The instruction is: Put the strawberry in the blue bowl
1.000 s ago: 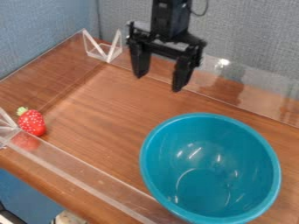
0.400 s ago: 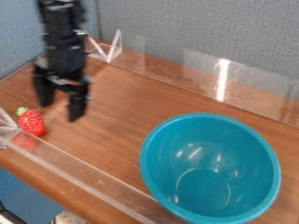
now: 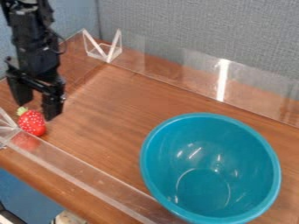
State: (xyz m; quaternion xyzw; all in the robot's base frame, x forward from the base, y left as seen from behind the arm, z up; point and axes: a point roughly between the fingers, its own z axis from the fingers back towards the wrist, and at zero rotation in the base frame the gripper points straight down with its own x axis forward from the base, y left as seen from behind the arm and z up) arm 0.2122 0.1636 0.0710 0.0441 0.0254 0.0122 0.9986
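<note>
Red and untouched, the strawberry (image 3: 31, 122) lies far from the empty blue bowl (image 3: 212, 171), our gripper (image 3: 35, 102) spread wide just above it, so grasping, carrying and dropping all remain.

Upper arm (image 3: 26, 17) cut off by the top edge. Strawberry (image 3: 33, 123) top in full view just below the gripper (image 3: 35, 102) fingers; contact impossible to tell.

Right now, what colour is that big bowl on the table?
The bowl is teal-blue, plain and glossy inside, shown in the only camera view.
</note>
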